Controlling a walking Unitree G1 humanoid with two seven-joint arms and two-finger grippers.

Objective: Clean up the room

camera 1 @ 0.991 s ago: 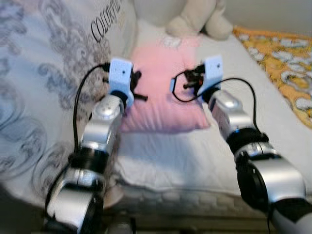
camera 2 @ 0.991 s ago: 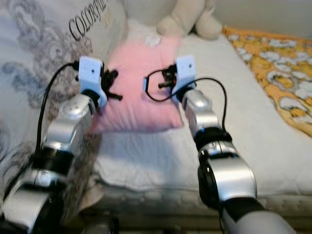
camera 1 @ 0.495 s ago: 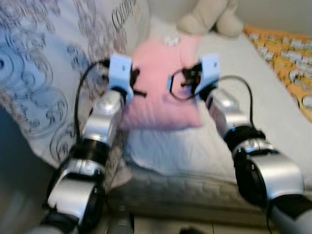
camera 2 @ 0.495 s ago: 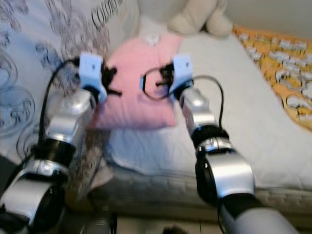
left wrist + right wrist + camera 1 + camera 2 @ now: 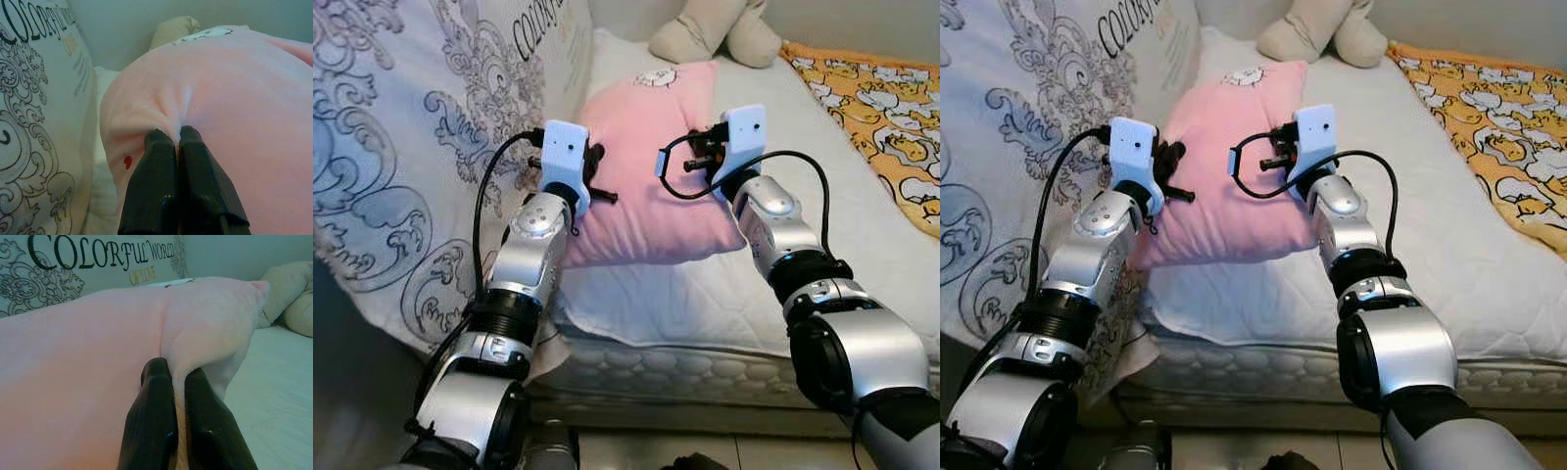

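Pink pillow (image 5: pixel 651 166) now lifted, left tool (image 5: pixel 177 139), right tool (image 5: pixel 177 377) pinching its sides

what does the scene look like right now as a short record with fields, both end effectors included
setting: bed with a white mattress
held item: pink pillow, its near edge raised off the mattress
left end effector: shut, pinching a fold of the pillow's left side
right end effector: shut, pinching a fold of the pillow's right side
left of pillow: patterned duvet printed with lettering
behind pillow: beige plush toy
far right: yellow patterned blanket
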